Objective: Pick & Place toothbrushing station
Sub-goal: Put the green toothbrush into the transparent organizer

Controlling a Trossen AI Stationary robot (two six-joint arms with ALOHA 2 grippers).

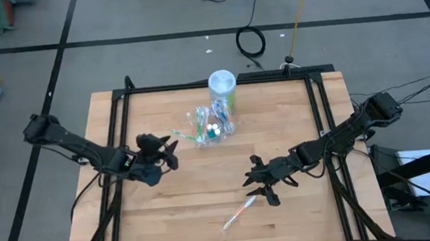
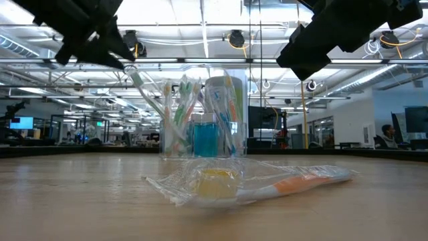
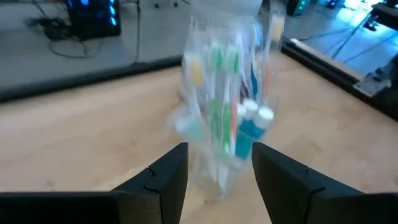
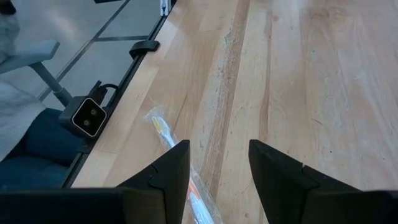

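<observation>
Wrapped toothbrush [image 1: 239,213] lies near table [image 1: 168,210] front edge | right gripper [image 1: 261,185] just above, fingers apart, empty | left gripper [image 1: 168,149] apart beside cup [image 1: 214,124] | light, crinkly, slippery: pinch mid-handle.

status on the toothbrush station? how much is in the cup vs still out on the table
Not done yet: the clear cup near the table's far edge already holds several toothbrushes and blue tubes. In hand: nothing; the right gripper is open above the one wrapped toothbrush lying near the front edge, and the left gripper is open, facing the cup. Left: pick up that wrapped toothbrush and put it with the rest.
</observation>
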